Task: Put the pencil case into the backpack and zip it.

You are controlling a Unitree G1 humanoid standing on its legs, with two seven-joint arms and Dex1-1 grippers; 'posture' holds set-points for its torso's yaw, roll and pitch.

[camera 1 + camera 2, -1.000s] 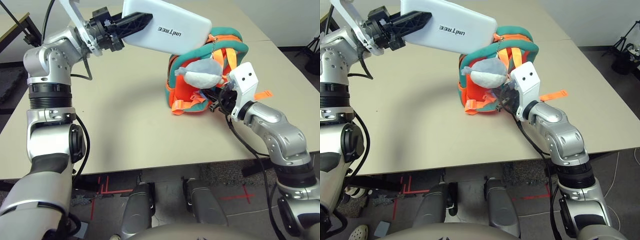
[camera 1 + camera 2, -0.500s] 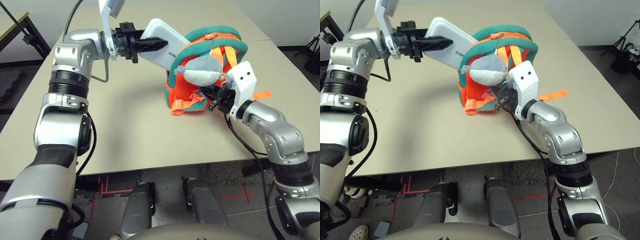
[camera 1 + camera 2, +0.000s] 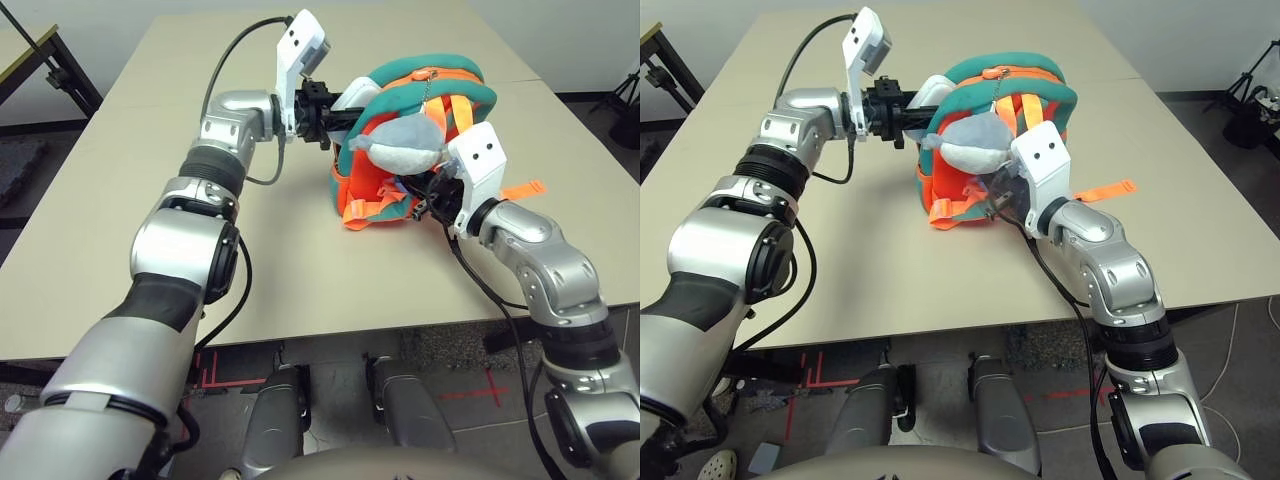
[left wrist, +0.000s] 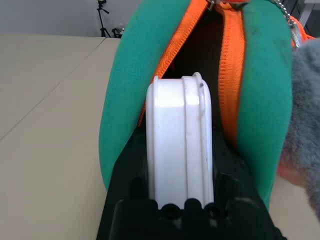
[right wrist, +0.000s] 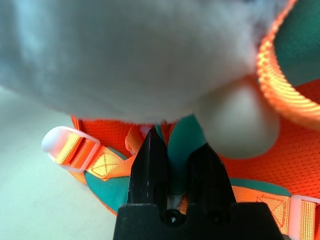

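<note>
The orange backpack (image 3: pixel 440 85) with teal trim stands upright on the table, its top zipper open. A grey-white plush animal (image 3: pixel 400 142) hangs on its front. My left gripper (image 3: pixel 335 108) reaches in from the left and is shut on the white pencil case (image 4: pixel 181 145). The case stands on edge between the black fingers (image 4: pixel 127 170), its far end inside the backpack's orange-lined opening. My right gripper (image 5: pixel 172 150) sits low at the backpack's front right, under the plush. It is shut on a teal strip of the backpack (image 5: pixel 182 145).
The beige table (image 3: pixel 270 260) has free room to the left of and in front of the backpack. An orange strap end (image 3: pixel 525 190) lies on the table to the right. A seam joins a second table (image 3: pixel 560 100) at the back. A black frame (image 3: pixel 40 55) stands far left.
My left arm has swung down and to the right, carrying the pencil case from high above the table into the backpack's opening; most of it is now hidden. The right gripper has stayed put.
</note>
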